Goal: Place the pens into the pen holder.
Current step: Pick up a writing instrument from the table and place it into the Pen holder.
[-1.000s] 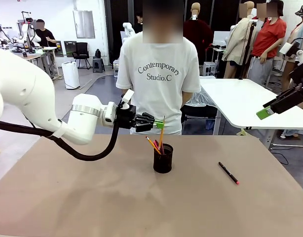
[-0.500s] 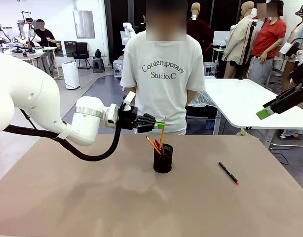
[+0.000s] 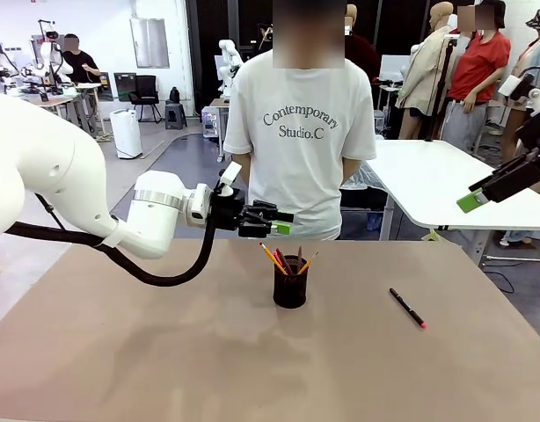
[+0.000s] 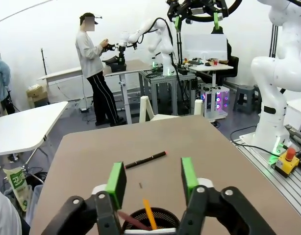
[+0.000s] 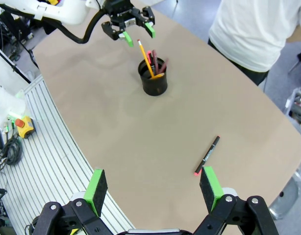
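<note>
My left gripper (image 3: 282,222) hangs above the pen holder (image 3: 290,286), jaws apart and empty; the yellow-orange pencil (image 5: 145,56) and reddish-brown pen (image 5: 162,64) lean inside that black wire-mesh cup; the black pen (image 3: 407,308) lies flat on the matte brown table (image 3: 120,352), well to the holder's right, slanted, pink-red tip towards my side; my right gripper (image 5: 152,190), wide open and empty, is nearer, I judge; slim and smooth, it may roll.

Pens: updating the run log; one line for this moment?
left gripper: open, above pen holder | right gripper: open | yellow pencil: in holder | black pen: on table
</note>
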Action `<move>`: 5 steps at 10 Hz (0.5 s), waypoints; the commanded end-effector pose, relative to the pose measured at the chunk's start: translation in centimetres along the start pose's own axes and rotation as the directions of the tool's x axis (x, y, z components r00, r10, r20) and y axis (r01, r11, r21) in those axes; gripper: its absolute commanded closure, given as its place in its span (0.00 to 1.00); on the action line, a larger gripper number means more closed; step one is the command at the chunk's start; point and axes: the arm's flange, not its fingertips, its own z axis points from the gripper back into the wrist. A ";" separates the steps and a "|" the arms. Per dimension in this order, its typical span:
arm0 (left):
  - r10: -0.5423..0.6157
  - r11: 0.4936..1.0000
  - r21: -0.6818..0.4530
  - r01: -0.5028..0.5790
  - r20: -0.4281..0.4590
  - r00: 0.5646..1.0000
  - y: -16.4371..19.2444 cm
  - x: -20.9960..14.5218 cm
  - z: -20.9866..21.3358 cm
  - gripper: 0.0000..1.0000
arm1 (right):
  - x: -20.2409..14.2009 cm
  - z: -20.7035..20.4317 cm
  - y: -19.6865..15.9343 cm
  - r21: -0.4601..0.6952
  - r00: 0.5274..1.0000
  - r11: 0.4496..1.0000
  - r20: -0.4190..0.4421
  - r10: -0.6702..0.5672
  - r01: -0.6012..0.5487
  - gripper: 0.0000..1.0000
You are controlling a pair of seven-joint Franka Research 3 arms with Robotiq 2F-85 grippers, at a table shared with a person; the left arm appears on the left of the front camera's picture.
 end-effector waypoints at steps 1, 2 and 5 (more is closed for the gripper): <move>0.016 1.000 0.000 -0.016 -0.048 0.999 -0.6 1.0 1.0 0.00 | 0.2 0.0 -0.1 0.017 1.000 1.000 0.025 0.008 -0.008 0.00; 0.023 1.000 0.016 -0.022 -0.070 0.997 -1.7 1.9 1.6 0.00 | 0.2 0.0 -0.1 0.017 1.000 1.000 0.025 0.008 -0.008 0.00; 0.068 0.996 0.060 -0.059 -0.157 0.985 -3.2 4.0 4.1 0.00 | 0.2 0.0 -0.1 0.017 1.000 1.000 0.025 0.008 -0.008 0.00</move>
